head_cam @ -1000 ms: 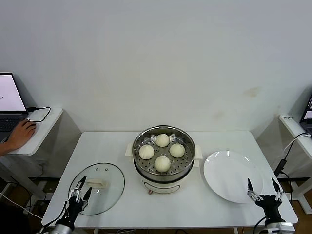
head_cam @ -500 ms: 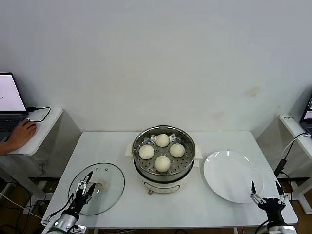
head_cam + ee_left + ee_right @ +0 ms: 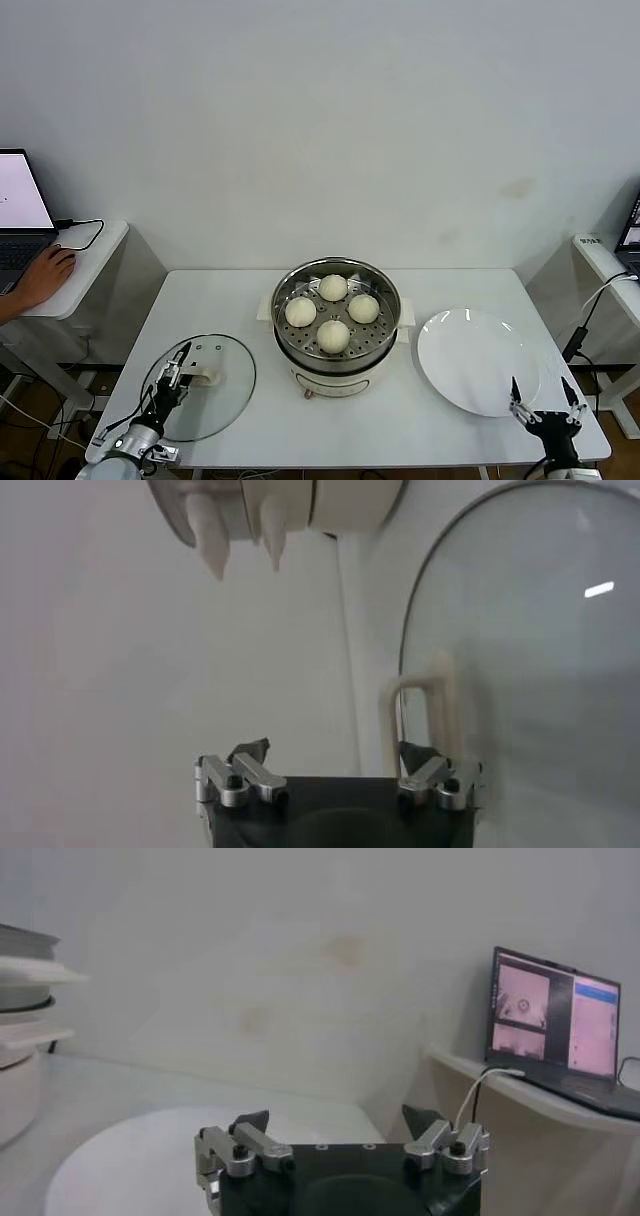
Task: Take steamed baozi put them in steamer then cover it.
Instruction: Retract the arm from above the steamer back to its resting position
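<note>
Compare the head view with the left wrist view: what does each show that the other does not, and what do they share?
Only the head view shows the four steamed baozi sitting in the steamer's tray, the empty white plate, and the right gripper, open at the table's near right edge. Only the left wrist view shows, close up, the left gripper with its fingers either side of the cover's cream handle, not closed on it. Both share the glass cover lying on the table, the left gripper over it, and part of the steamer.
</note>
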`<state>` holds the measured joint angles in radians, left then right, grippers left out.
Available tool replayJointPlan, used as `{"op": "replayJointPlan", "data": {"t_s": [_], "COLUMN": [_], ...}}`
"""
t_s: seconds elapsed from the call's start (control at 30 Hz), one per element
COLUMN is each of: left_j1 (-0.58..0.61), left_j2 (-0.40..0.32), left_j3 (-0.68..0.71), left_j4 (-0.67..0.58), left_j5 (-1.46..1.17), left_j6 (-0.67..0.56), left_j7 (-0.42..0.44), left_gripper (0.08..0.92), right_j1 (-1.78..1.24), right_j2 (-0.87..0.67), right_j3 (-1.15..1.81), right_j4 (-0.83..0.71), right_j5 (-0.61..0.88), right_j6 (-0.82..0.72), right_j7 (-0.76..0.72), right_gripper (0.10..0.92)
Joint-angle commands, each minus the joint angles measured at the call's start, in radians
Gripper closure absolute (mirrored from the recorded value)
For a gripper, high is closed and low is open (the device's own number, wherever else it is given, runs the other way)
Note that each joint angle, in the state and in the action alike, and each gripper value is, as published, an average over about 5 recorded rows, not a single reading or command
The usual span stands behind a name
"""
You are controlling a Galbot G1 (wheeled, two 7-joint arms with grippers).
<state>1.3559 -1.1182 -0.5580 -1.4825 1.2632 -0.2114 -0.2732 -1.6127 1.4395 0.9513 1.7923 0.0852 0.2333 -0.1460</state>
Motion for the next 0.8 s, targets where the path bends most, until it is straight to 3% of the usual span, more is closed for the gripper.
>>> {"op": "replayJointPlan", "data": {"t_s": [0.03,0.53,0.67,0.8], "left_j1": [-0.033,-0.035,-0.001,0.069], "left_j2": [0.0,-0.009,-0.009,-0.011], "left_j3": [0.004,-0.003,-0.015,-0.042], "left_j4": [0.054,0.077,0.025,-0.088], "left_j5": [-0.005,-0.038,-0.055,-0.092], "left_j6": [-0.008,-0.065,-0.072,-0.032], "left_j7": [-0.012,-0.056,-0.07,-0.071], "left_gripper": [0.311,0.743,0.843,0.867], "right_j1": [-0.006,-0.014,-0.016,-0.02], "right_j2": [0.001,0.008,0.007,0.004], "right_j3": [-0.006,-0.045,-0.052,-0.052], "right_j4": [0.006,0.026,0.029,0.035], "right_j5": [-0.007,-0.031,-0.046,-0.049], "right_j6": [0.002,0.007,0.01,0.01], "right_j7": [0.0,-0.003,-0.003,-0.002], "right_gripper": [0.203,0.202,0.203,0.202]}}
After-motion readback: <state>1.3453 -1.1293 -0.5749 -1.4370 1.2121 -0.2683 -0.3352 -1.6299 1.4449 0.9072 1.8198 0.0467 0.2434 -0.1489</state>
